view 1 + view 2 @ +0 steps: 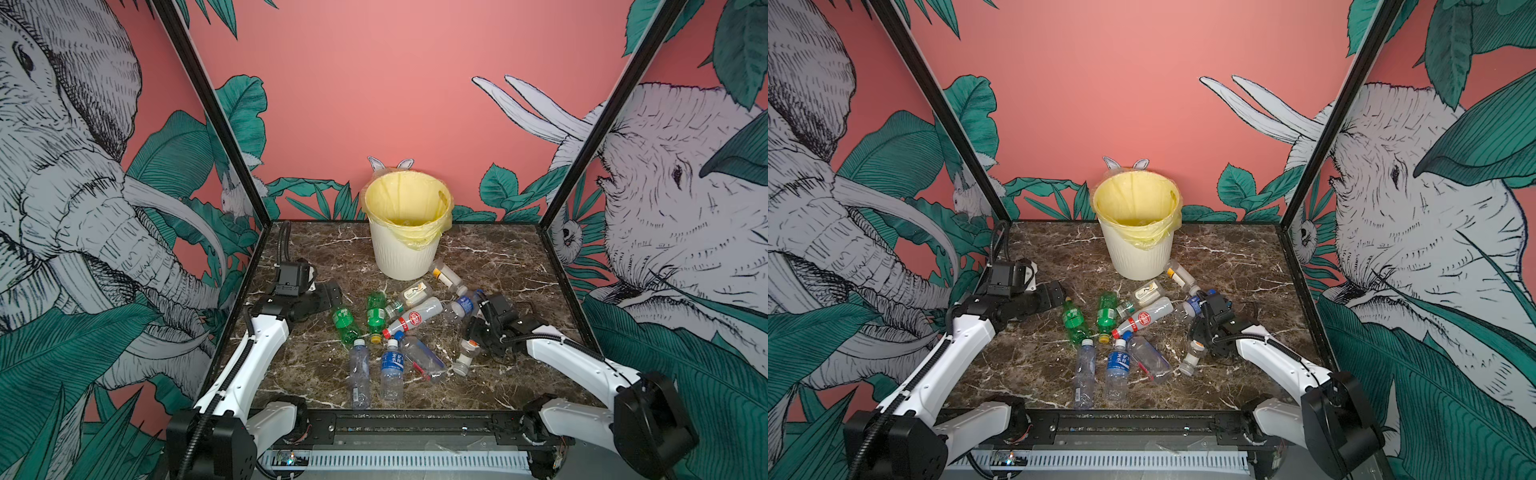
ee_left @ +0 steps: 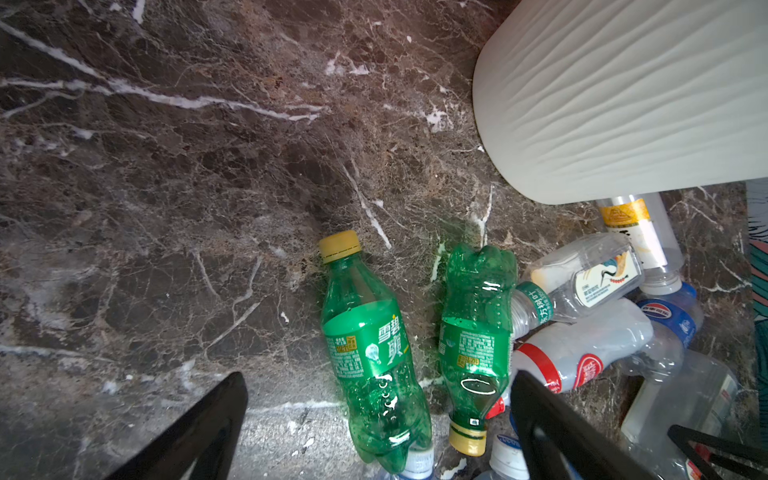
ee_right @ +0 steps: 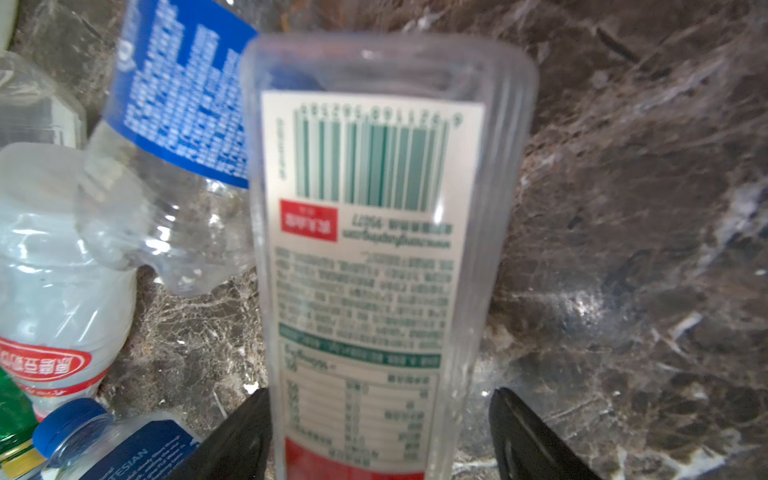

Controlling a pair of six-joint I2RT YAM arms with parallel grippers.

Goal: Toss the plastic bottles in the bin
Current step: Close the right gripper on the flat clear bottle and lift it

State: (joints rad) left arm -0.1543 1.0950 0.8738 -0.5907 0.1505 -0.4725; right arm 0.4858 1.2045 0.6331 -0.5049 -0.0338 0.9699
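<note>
Ten plastic bottles (image 1: 415,318), by my count, lie loose on the marbled surface (image 1: 311,249) in both top views, short of the bin (image 1: 405,253). They look empty, so I judge them light, thin-walled and slick. A hard pinch would likely dent one or squirt it sideways, so the firmer waist or shoulder, taken across the narrow width, is the place to hold. The right gripper (image 1: 473,338) sits low over a small flat-sided clear bottle (image 1: 464,360), whose white-capped end pokes out on the robot's side of it. The bin stands well ahead of this gripper and to its left. The left gripper (image 1: 330,296) hangs spread wide, just beside two green bottles (image 1: 345,326).

From the left wrist, the left gripper (image 2: 376,376) has its fingers far apart and holds nothing. The green bottles (image 2: 365,345) lie side by side between and ahead of the fingers, one with its yellow cap pointing away, one with its cap pointing back. The bin (image 2: 623,104) wall rises farther ahead, off to one side.

From the right wrist, the right gripper (image 3: 379,392) straddles the flat-sided clear bottle (image 3: 374,208) near its red-labelled end. One finger is against the bottle's side and the other just clear of it, so the gripper is parted and not yet pinching. The bottle's flat faces should give a steadier hold than the round bottles would.
</note>
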